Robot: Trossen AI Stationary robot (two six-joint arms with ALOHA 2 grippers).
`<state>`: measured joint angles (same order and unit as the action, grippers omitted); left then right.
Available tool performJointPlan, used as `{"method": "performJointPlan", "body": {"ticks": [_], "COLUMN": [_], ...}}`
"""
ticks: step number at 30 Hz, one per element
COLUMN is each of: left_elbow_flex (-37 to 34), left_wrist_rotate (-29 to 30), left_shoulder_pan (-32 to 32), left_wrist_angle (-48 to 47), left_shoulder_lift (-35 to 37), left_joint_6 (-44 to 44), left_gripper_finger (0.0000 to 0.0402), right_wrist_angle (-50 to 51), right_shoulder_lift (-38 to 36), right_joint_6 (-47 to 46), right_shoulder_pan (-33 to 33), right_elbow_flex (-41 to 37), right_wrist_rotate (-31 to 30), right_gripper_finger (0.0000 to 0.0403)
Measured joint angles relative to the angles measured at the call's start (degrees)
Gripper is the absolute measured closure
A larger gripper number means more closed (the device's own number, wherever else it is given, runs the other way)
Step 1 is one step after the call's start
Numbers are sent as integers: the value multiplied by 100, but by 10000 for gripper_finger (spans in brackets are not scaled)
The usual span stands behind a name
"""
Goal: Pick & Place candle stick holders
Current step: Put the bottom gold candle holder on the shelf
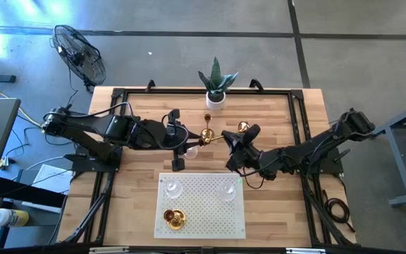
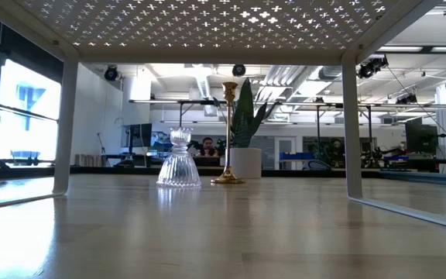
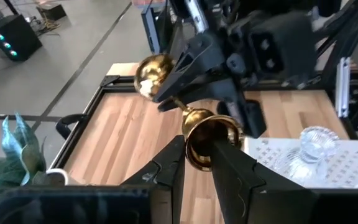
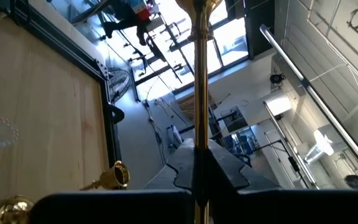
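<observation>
A gold candle stick holder point(image 1: 217, 135) hangs level above the table's middle, between my two grippers. My left gripper point(image 3: 199, 163) has its fingers around the holder's flared end. My right gripper point(image 4: 199, 158) is shut on its stem. A second gold holder point(image 1: 207, 118) stands upright on its base behind it and also shows in the low view point(image 2: 229, 132). A clear glass holder point(image 2: 179, 160) stands on the table next to it. Two glass holders point(image 1: 171, 188) point(image 1: 228, 189) and one gold holder point(image 1: 175, 219) stand on the white perforated mat point(image 1: 240, 227). My left gripper has the holder's bell-shaped end point(image 3: 202, 142) between its two fingers, coming level from the table's left side. The end fills the gap between the fingers. The holder is clear of the table. My right gripper pinches the thin stem point(image 4: 199, 134) between its two fingers, coming from the table's right side. The holder's other round end point(image 3: 151, 71) sticks out beyond the fingers.
A white pot with a green plant point(image 1: 216, 86) stands at the table's far edge. The mat is a raised platform on legs point(image 2: 352, 128) at the near middle. Black rails point(image 1: 298, 123) run along the table's sides.
</observation>
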<state>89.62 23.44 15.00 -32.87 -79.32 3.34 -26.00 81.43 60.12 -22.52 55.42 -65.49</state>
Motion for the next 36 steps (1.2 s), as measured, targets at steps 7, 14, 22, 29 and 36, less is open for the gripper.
{"method": "performJointPlan", "body": {"ticks": [7, 14, 22, 29, 36], "left_elbow_flex": [0, 0, 0, 0, 4], "left_wrist_rotate": [-165, -253, 871, 1030, 531], "left_shoulder_pan": [14, 7, 5, 9, 55], "left_wrist_angle": [103, 103, 102, -12, -183], "left_shoulder_lift": [16, 16, 81, 292, 642], "left_joint_6": [-48, -440, -605, -613, -455], "left_gripper_finger": [329, 324, 307, 307, 307], "right_wrist_angle": [200, 563, 291, 30, 511], "right_shoulder_lift": [-6, -55, -196, -652, -1180], "right_joint_6": [-46, -165, 40, -55, -1862], "right_shoulder_pan": [9, -215, -930, -1744, -2068], "right_elbow_flex": [0, 0, 238, 561, 570], "right_wrist_rotate": [-1134, -1531, -1369, -235, 2757], "right_gripper_finger": [397, 397, 397, 397, 397]}}
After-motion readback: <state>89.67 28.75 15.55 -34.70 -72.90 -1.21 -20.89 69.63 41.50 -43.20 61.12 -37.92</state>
